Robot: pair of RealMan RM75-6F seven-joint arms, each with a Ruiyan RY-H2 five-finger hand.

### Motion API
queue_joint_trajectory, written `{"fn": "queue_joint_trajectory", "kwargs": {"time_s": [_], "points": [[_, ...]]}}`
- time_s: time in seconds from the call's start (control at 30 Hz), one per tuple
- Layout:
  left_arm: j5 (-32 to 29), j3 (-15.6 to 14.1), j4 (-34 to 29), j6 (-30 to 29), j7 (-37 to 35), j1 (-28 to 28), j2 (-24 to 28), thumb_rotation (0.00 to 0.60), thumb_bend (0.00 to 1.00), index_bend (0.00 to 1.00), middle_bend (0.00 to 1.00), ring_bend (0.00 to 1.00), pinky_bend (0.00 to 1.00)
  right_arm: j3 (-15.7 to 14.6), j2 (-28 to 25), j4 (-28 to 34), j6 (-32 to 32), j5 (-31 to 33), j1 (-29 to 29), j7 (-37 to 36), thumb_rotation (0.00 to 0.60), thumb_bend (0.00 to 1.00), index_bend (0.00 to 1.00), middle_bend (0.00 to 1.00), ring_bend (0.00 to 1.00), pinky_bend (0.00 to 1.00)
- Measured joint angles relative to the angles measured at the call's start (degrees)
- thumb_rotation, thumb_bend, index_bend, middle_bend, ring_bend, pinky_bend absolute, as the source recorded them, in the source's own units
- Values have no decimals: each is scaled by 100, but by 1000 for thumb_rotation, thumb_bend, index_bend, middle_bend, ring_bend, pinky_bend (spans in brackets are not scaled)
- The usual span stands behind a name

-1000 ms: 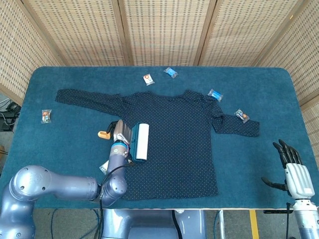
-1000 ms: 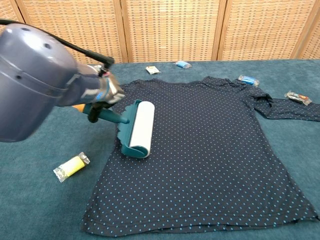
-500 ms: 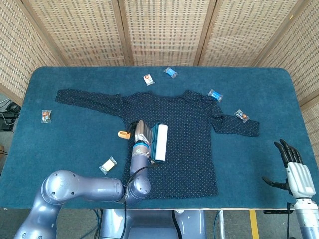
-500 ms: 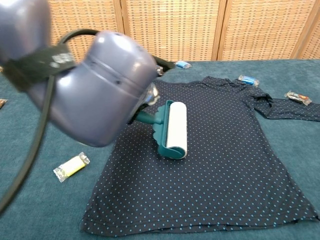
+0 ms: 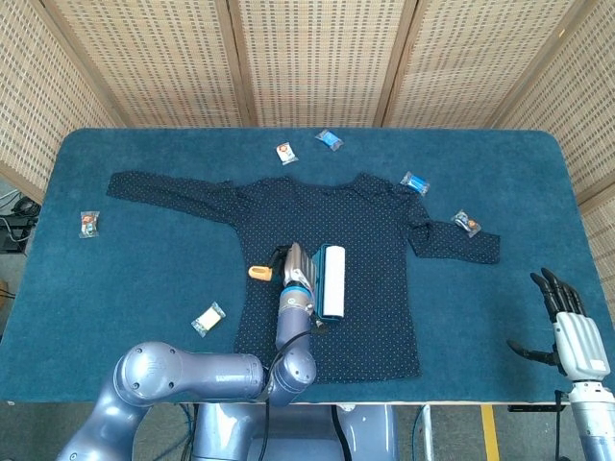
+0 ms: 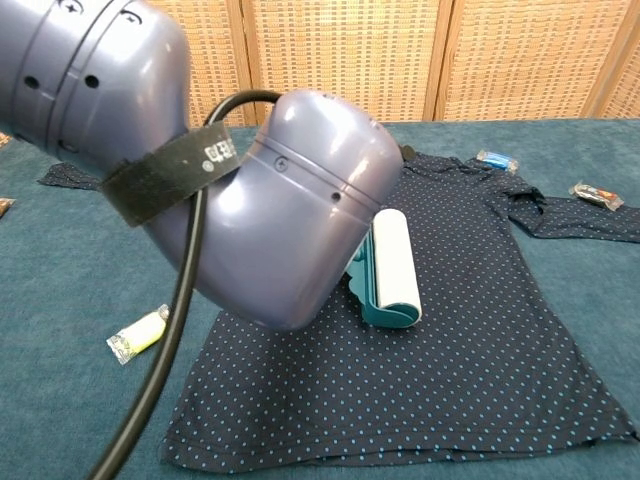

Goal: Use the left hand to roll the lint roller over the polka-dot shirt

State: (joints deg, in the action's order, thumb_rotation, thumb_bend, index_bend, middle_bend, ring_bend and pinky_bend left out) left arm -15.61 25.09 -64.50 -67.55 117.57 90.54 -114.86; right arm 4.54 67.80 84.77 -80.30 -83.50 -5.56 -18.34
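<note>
The left hand (image 5: 294,266) is gripping the handle of the one lint roller (image 5: 332,281), its fingers wrapped round it; in the chest view the bulky grey arm is hiding the hand itself. The roller's white drum is lying flat on the middle of the single polka-dot shirt (image 5: 370,288), its long axis running toward the collar, the teal frame (image 6: 368,285) sitting on the side nearer the hand. An orange tip (image 5: 258,273) is sticking out just left of the hand, over the shirt's edge.

The shirt is lying spread out on the blue tabletop (image 5: 144,269), with one sleeve stretching far to the left and the other bending to the right.

Six small wrapped packets are lying scattered around it. One yellow packet (image 5: 207,319) is resting on the tabletop left of the shirt's hem, near the arm. One packet (image 5: 88,224) is sitting well apart by the left edge. Two packets (image 5: 285,153) (image 5: 330,140) are lying beyond the collar. One blue packet (image 5: 415,182) is touching the right shoulder, and one more (image 5: 467,223) is resting on the right sleeve.

The right hand (image 5: 569,331) is hanging over the tabletop's near right corner, holding nothing, its dark fingers spread and pointing up.
</note>
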Motion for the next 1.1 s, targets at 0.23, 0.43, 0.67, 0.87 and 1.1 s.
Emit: {"fn": "queue_joint_trajectory", "kwargs": {"time_s": [0.23,0.43,0.67,0.87,1.1], "points": [[71,-145,-353,-142,-37,-300,270,600,894,909,931,814,718,-11,9,29,-26,-26,2,93,600,131,5,0,0,0],[177,-340,-835,-189,-218,-699,661,600,894,909,931,814,718,-35,6,101,-72,-79,10,227,600,131,5,0,0,0],[407,-617,-1613,-169,-667,-1212,1325,600,891,909,931,814,718,-28,-11,160,-164,-93,38,318,600,131,6,0,0,0],[1142,-908,-2483,6,-1550,-1740,2083,600,882,907,931,814,709,-48,-7,208,-221,-164,50,472,600,131,6,0,0,0],[2111,-1244,-3038,316,-2801,-2318,2789,600,864,886,895,784,661,-75,17,291,-381,-281,84,757,600,131,12,0,0,0]]}}
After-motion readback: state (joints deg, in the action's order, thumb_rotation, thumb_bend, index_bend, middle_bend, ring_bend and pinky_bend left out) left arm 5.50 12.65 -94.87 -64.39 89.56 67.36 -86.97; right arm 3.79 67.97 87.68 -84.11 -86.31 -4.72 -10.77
